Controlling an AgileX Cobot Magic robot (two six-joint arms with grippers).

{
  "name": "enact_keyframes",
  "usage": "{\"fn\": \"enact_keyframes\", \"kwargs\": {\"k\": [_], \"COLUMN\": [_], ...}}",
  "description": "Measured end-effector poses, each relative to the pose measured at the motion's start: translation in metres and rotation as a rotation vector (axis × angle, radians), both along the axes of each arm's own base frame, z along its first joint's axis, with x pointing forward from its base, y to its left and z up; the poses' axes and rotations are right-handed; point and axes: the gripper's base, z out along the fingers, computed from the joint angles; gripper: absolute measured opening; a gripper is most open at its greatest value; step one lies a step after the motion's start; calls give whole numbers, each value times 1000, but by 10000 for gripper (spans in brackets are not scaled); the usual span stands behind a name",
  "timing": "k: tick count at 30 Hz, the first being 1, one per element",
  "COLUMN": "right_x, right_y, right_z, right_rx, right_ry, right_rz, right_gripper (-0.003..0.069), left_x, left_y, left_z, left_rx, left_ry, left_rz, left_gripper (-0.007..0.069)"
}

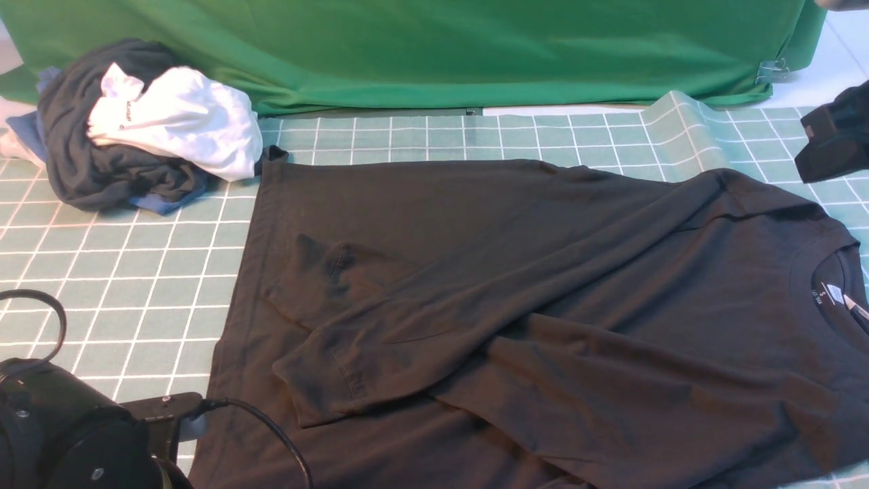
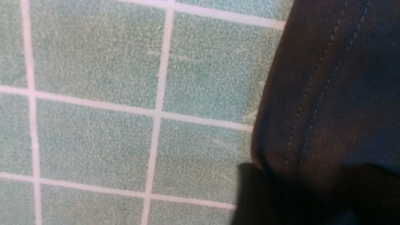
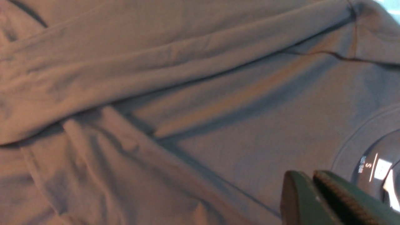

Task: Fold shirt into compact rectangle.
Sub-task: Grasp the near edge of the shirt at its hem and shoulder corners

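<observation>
Shirt (image 1: pixel 543 285) lies flat. R fingers (image 3: pixel 300 200) closed, empty; L fingers (image 2: pixel 247 193) at hem (image 2: pixel 312 93), can't tell. Risk: grab catches one layer.

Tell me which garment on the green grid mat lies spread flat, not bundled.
The large black long-sleeved shirt, spread out with its sleeves folded over its body. The dark grey garment and white garment sit crumpled together in a heap.

Left arm (image 1: pixel 61 421) low at near left; right gripper (image 3: pixel 312 187), jaws together.

The grid mat (image 1: pixel 136 272) bears shirt (image 1: pixel 509 272), clothes bundle (image 1: pixel 136 129), perhaps green cloth (image 1: pixel 441 47).
</observation>
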Motion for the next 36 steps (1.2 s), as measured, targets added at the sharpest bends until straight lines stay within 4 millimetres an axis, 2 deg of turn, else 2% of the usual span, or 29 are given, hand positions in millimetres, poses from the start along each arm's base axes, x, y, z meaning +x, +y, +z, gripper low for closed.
{"fn": "enact_keyframes", "kwargs": {"k": [1, 2, 4, 6, 10, 11, 12, 13, 14, 15, 17, 18, 19, 22, 23, 26, 30, 31, 33, 34, 36], "right_x": [0, -1, -3, -4, -10, -13, -14, -18, -20, -21, -28, -29, -36, -49, -61, -76, -99, -100, -108, -115, -120], "right_y": [0, 0, 0, 0, 0, 0, 0, 0, 0, 0, 2, 2, 7, 19, 30, 46, 63, 64, 65, 66, 67], "right_z": [0, 0, 0, 1, 7, 9, 10, 13, 15, 15, 20, 20, 20, 17, 10, -3, -47, -50, -70, -87, -104], "right_rx": [0, -5, -8, -9, -9, -12, -13, -16, -17, -17, -16, -16, -19, -20, -26, -41, -98, -102, -126, -141, -159], "right_ry": [2, 8, 13, 14, 3, 1, 1, 2, 3, 4, 3, 2, 2, 7, 28, 61, 185, 186, 228, 242, 231], "right_rz": [1, 15, 23, 26, 34, 43, 47, 58, 62, 64, 77, 78, 99, 153, 214, 312, 434, 440, 458, 472, 496], "right_gripper": [57, 58, 60, 62, 68, 68, 68, 68, 68, 68, 69, 69, 69, 68, 67, 67, 104, 108, 164, 236, 330], "left_x": [0, 0, 0, 0, 4, 7, 8, 11, 13, 14, 16, 16, 18, 20, 21, 22, 25, 25, 27, 29, 30], "left_y": [0, 0, 0, 0, -2, -3, -3, -3, -3, -2, -1, -1, -1, -2, -2, -2, -3, -3, -4, -5, -6], "left_z": [0, 0, 0, 0, 11, 21, 23, 39, 50, 52, 78, 80, 93, 102, 104, 104, 102, 102, 100, 97, 95], "left_rx": [0, 0, -4, -4, -10, -12, -12, -8, -4, -4, -2, -1, -10, -17, -15, -14, -12, -12, -10, -5, -3], "left_ry": [0, 0, -3, -4, -24, -46, -50, -89, -113, -118, -178, -179, -215, -243, -253, -257, -265, -266, -260, -249, -244], "left_rz": [0, 0, -3, -24, -54, -65, -68, -85, -95, -96, -105, -105, -105, -105, -108, -109, -112, -112, -113, -115, -117], "left_gripper": [281, 183, 76, 36, 12, 11, 11, 10, 10, 10, 10, 10, 8, 8, 8, 8, 8, 8, 8, 8, 8]}}
